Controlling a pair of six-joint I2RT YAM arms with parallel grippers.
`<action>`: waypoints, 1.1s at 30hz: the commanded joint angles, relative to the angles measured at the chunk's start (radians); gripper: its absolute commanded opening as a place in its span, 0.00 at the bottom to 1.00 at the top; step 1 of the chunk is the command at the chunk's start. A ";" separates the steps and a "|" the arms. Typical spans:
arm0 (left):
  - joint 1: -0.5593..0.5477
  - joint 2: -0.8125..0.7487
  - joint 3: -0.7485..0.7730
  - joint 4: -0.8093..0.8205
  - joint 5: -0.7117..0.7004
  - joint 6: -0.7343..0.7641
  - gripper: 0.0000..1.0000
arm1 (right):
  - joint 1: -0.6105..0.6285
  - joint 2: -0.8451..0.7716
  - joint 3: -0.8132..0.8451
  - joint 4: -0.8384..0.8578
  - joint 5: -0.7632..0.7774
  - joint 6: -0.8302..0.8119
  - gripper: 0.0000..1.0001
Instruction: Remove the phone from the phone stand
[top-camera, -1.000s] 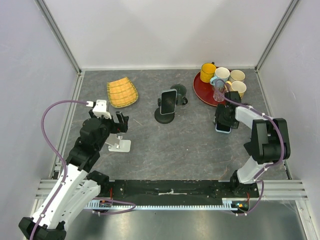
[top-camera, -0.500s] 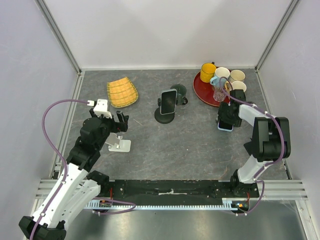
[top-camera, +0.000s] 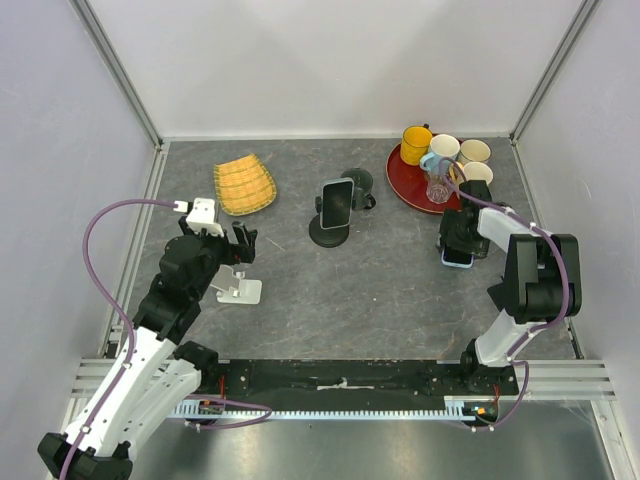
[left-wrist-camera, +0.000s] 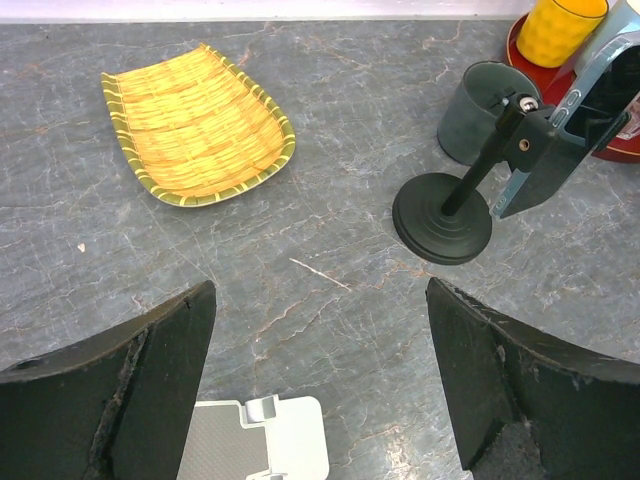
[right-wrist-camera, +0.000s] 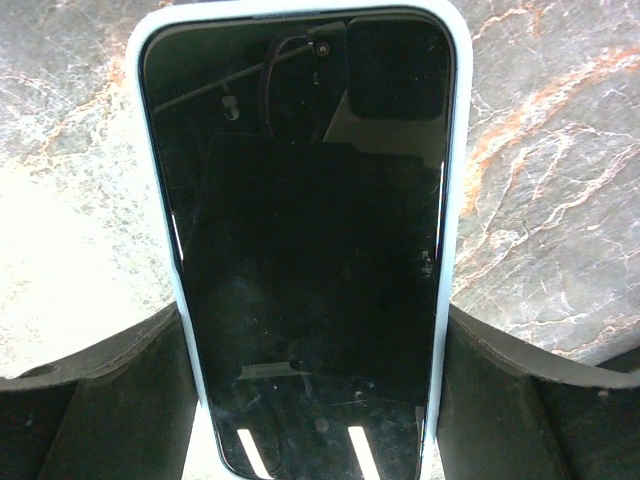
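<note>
Right now the right gripper (top-camera: 458, 241) clamps a blue-cased phone (right-wrist-camera: 312, 230) by its long edges, screen up, low over the grey table (top-camera: 380, 290) near the red tray (top-camera: 398, 181). Across the table the left gripper (left-wrist-camera: 320, 370) hangs spread wide above a white stand (top-camera: 240, 290); a second phone (top-camera: 338, 201) sits on the black stand (top-camera: 329, 236) mid-table

Black stand (left-wrist-camera: 443, 218) on a grey table (left-wrist-camera: 340, 60)
A yellow tray (left-wrist-camera: 195, 122) lies left of it, a dark cup (left-wrist-camera: 478, 112) just behind, a white stand (left-wrist-camera: 255, 448) nearer, leftward.
</note>
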 joint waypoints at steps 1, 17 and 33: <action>0.001 -0.016 -0.003 0.044 -0.020 0.035 0.92 | -0.007 0.032 0.012 -0.077 0.124 -0.029 0.73; -0.008 -0.044 -0.006 0.044 -0.029 0.040 0.92 | -0.012 0.136 0.044 -0.074 -0.014 -0.043 0.85; -0.010 -0.058 -0.006 0.041 -0.032 0.043 0.92 | -0.066 0.099 0.032 -0.077 -0.059 -0.038 0.93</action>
